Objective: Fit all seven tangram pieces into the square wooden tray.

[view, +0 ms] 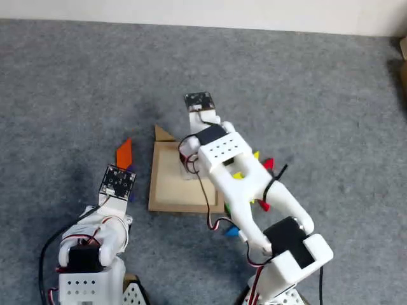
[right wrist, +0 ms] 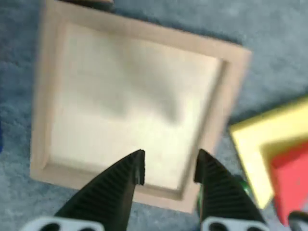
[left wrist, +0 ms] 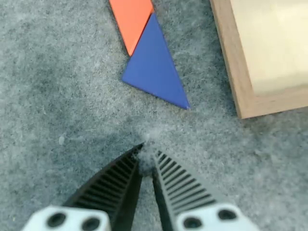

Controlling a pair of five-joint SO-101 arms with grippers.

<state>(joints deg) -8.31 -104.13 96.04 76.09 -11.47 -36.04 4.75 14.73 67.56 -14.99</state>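
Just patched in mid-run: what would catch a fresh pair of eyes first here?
The square wooden tray sits on the grey carpet, its floor bare in the right wrist view, with the right gripper open above it. Bright pieces lie outside it: an orange piece against a blue triangle on one side, just ahead of the shut left gripper, and a yellow piece and a red piece on the other.

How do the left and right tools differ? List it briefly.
The left tool is shut; the right tool is open. The left tool is over bare carpet, short of the blue triangle; the right tool is over the tray. Both have black ribbed fingers and hold nothing.
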